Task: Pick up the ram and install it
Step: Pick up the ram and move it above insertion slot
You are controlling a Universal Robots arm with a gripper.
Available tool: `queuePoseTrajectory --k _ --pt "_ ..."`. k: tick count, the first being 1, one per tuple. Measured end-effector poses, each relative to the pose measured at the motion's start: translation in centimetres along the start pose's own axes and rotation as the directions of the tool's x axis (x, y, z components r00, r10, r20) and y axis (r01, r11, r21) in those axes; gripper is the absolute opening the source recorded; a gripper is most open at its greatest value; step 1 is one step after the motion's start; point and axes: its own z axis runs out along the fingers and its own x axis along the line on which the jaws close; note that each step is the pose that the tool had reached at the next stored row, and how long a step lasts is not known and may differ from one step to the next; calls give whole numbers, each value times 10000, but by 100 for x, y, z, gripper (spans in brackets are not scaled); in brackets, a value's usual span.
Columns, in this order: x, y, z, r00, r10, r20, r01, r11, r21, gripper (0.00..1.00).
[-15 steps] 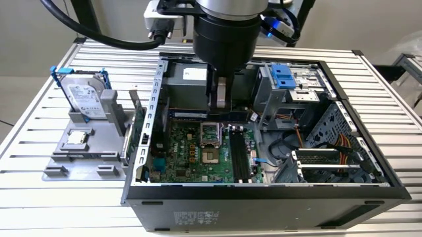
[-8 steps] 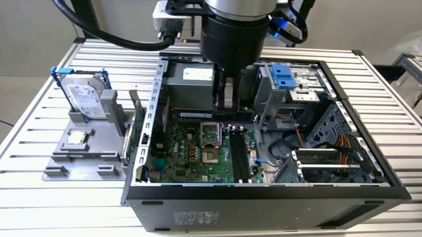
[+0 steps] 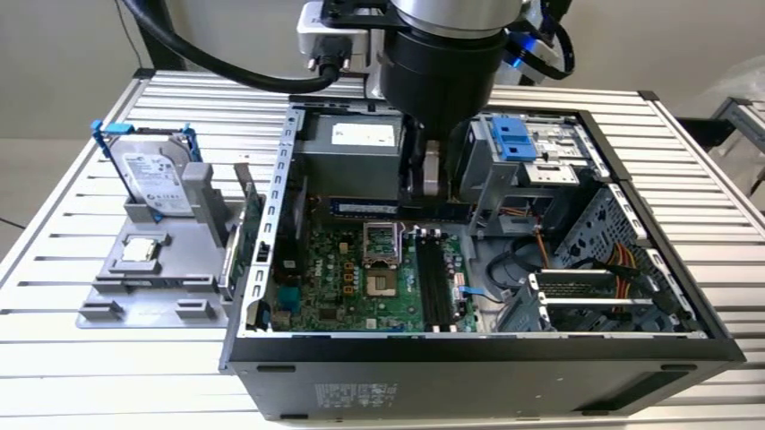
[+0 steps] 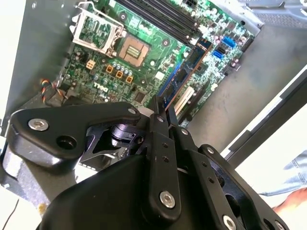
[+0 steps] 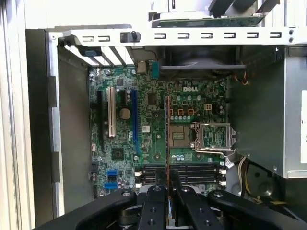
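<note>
My gripper (image 3: 428, 190) hangs inside the open computer case (image 3: 257, 269), shut on the ram (image 3: 389, 208), a thin dark blue-green stick lying level above the back of the motherboard (image 3: 340, 287). In the second wrist view the ram (image 4: 186, 72) sticks out from between the black fingers (image 4: 158, 120), with the board below it. The first wrist view has the ram (image 5: 167, 136) edge-on as a thin line running out of the gripper (image 5: 167, 188). The black memory slots (image 3: 433, 279) lie nearer the case front than the stick, and the ram is apart from them.
A silver hard drive (image 3: 156, 179) in a blue-handled bracket and a small square processor chip (image 3: 141, 251) sit on a grey fixture (image 3: 143, 300) at the exterior view's left. The processor socket (image 3: 380, 260) stands open. Drive cage (image 3: 526, 152) and cables (image 3: 622, 269) crowd the right side.
</note>
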Motion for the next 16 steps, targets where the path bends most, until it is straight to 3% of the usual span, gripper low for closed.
queuePoseTrajectory --k 16 --pt "-34 -181 -3 10000 1 -1 -1 10000 0 0"
